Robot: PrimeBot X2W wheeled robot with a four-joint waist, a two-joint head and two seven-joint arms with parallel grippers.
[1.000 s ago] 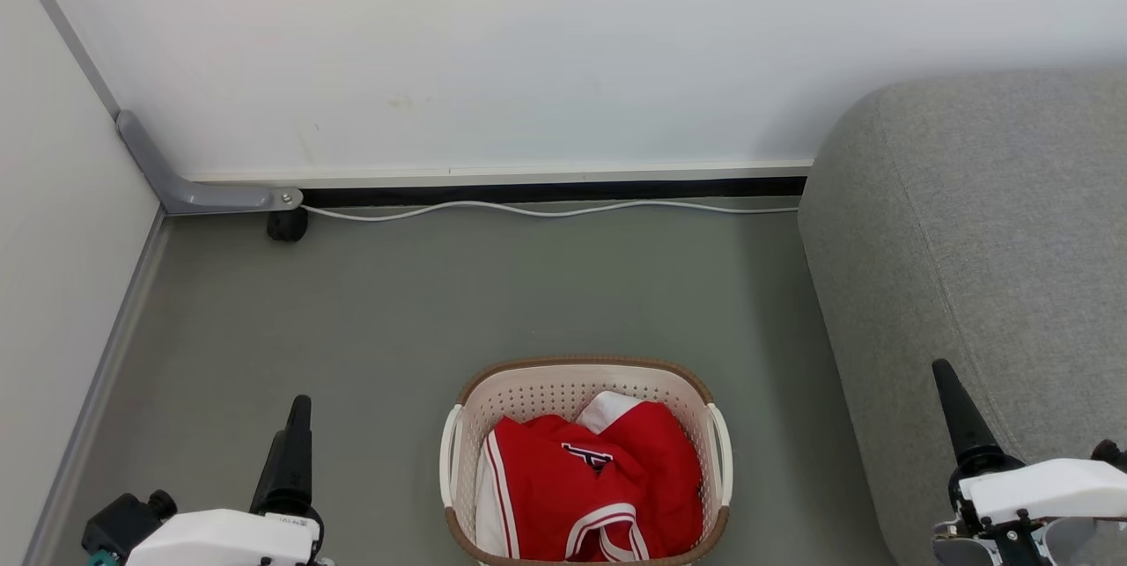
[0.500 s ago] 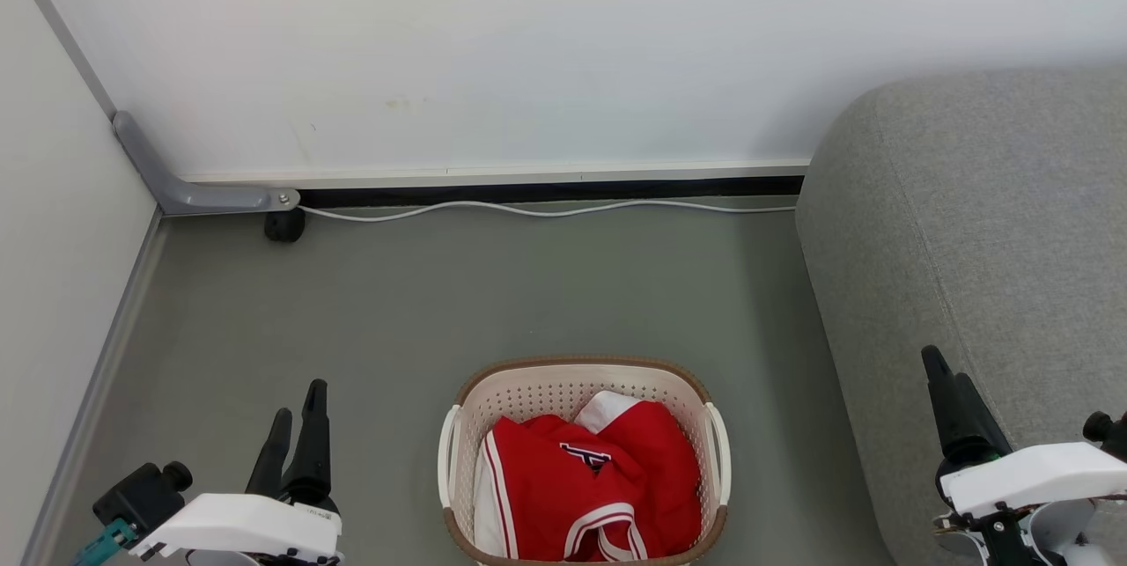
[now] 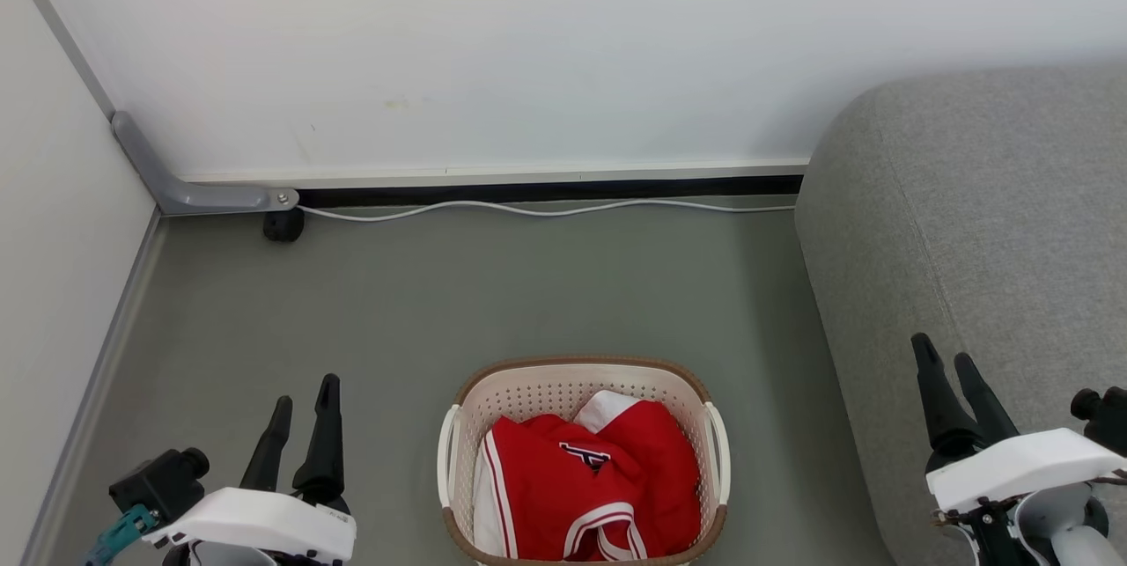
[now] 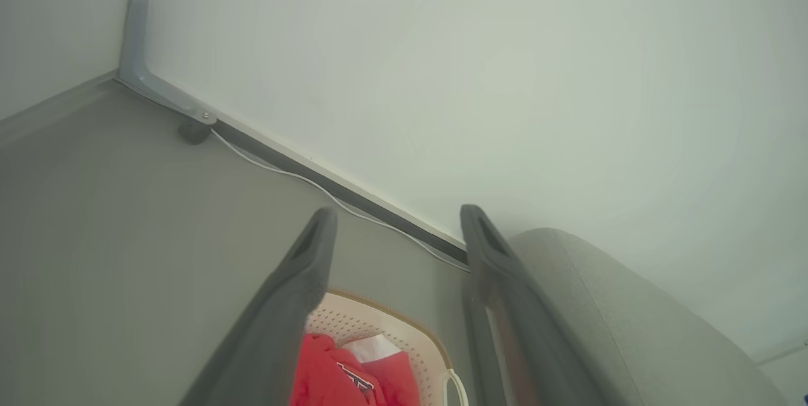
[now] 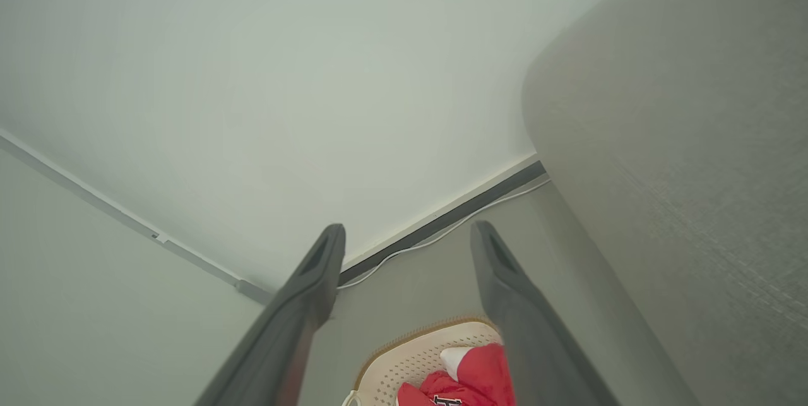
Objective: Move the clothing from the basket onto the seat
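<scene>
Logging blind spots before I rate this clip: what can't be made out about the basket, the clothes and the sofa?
Basket: in both wrist views cut by the bottom edge, partly behind the left gripper and right gripper.
Clothes: bunched in the head view, so the number of pieces and anything beneath is hidden; the emblem is folded, unreadable.
Sofa: runs off the head view's right and bottom edges; its full seat is unseen.

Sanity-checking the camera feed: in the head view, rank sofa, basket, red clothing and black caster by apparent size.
1. sofa, though cropped by the frame
2. basket
3. red clothing, inside the basket
4. black caster, farther away, which shrinks it
</scene>
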